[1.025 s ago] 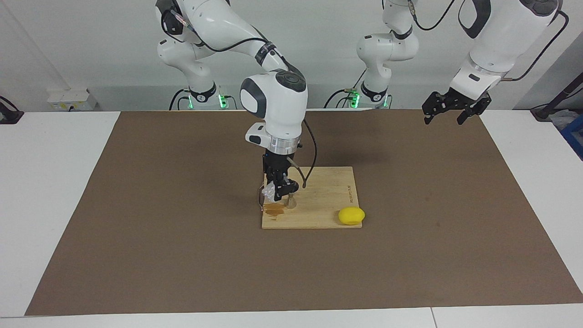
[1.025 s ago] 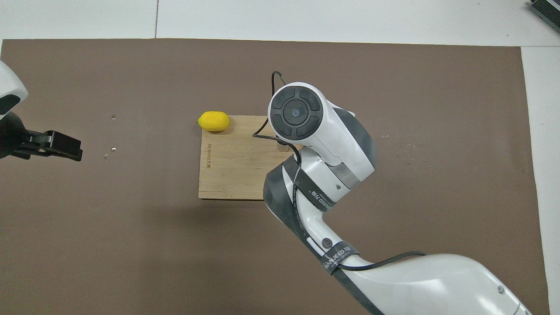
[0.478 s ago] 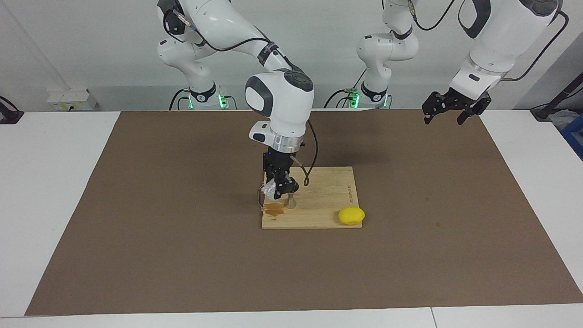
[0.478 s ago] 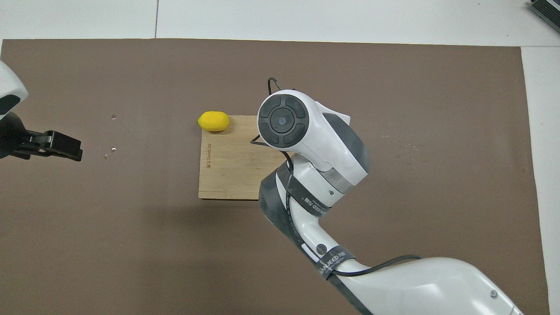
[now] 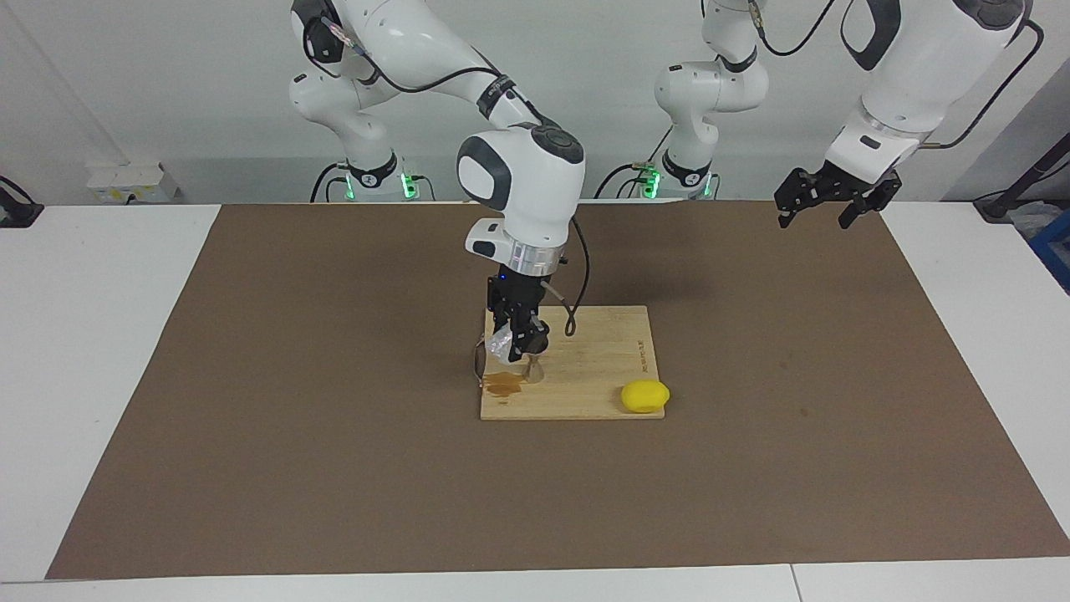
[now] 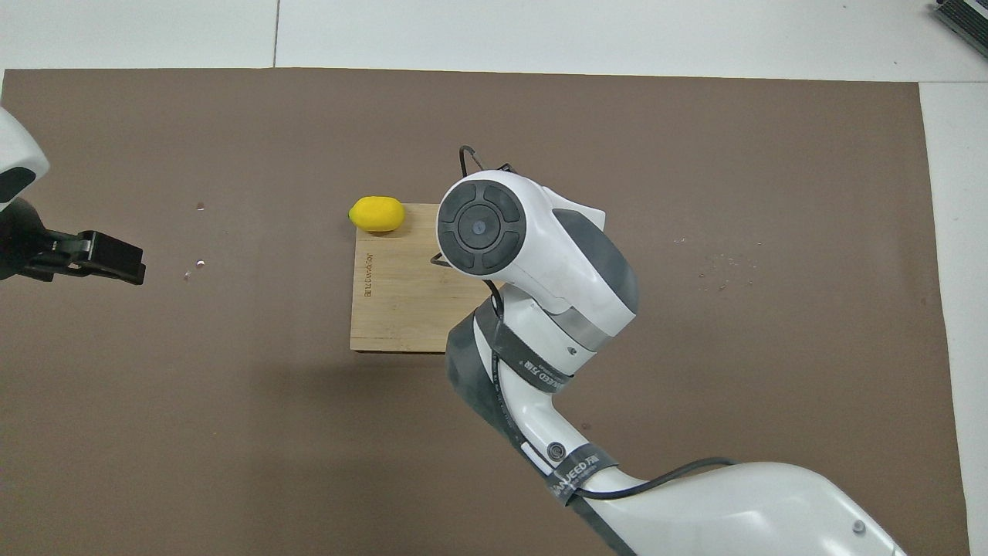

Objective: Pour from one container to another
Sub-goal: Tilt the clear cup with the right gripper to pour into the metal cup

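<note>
- Biggest worry imo: the right gripper point(image 5: 517, 341) has the clear cup point(image 5: 500, 344) tilted just above the steel jigger point(image 5: 532, 370), and that jigger mouth looks tiny. If the lip isn't lined up, whatever comes out lands on the wooden board point(image 5: 602, 368).
- There's a brownish wet-looking patch point(image 5: 503, 384) on the board just below the gripper, beside the jigger, so a miss looks quite possible.
- The jigger also looks tippy; a bump from the cup or a fingertip on the way down could knock it over.
- Right gripper is clamped on the cup, fingers closed around its sides, not touching the jigger as far as I can tell.
- Yellow lemon-like lump point(image 5: 644, 395) sits on the board's corner, well apart from the gripper.
- Left gripper point(image 5: 823, 199) waits in the air over the mat, fingers spread, holding nothing.
</note>
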